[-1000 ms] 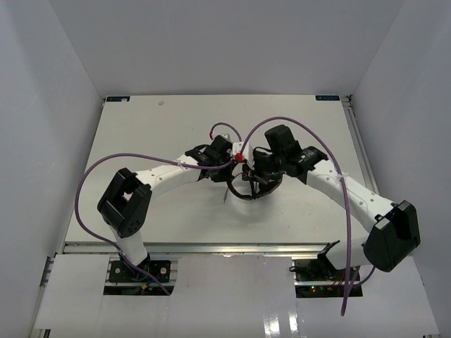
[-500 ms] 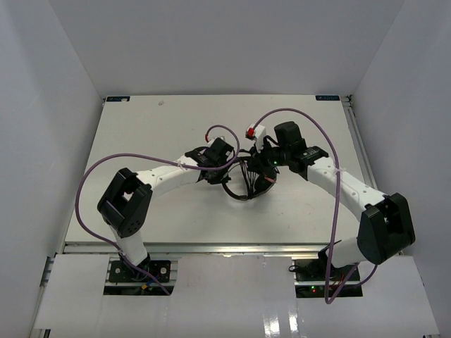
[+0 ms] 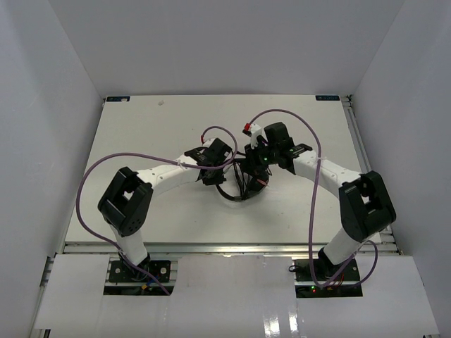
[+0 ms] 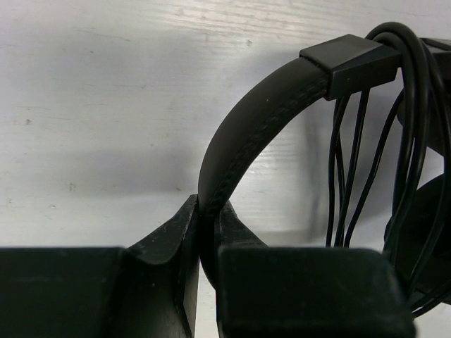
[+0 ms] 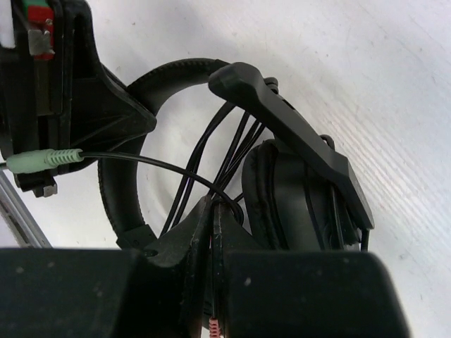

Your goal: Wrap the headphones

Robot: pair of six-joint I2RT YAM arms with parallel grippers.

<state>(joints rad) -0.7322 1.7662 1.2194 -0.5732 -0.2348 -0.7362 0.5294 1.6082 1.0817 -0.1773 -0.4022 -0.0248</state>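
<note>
Black matte plastic forms the fingers of the left gripper (image 4: 204, 232), which are closed on the headband (image 4: 262, 120), pinching its lower end between them. The band is a thin arched strap of dark leather-like material with a stitched seam along its edge; at the top it enters a hard, square-edged sleeve (image 4: 349, 63). Several strands of cord (image 4: 366, 162) hang across the arch beside this sleeve, thin, round and glossy.

The right gripper (image 5: 213, 217) is closed on the same cord, a strand passing between its fingertips. From there the cord runs left to a pale green plug (image 5: 44, 160) with ringed relief, held in the air in front of the left arm's dark body. Just beside the right fingers stands an oval cup (image 5: 278, 193) with a soft, wrinkled pad; an angular rigid arm crosses over it.

The headphones (image 3: 242, 184) sit at the centre of the table (image 3: 141, 127), between the two grippers, on a white, faintly scuffed surface. Purple cables (image 3: 95, 176) loop over both arms.
</note>
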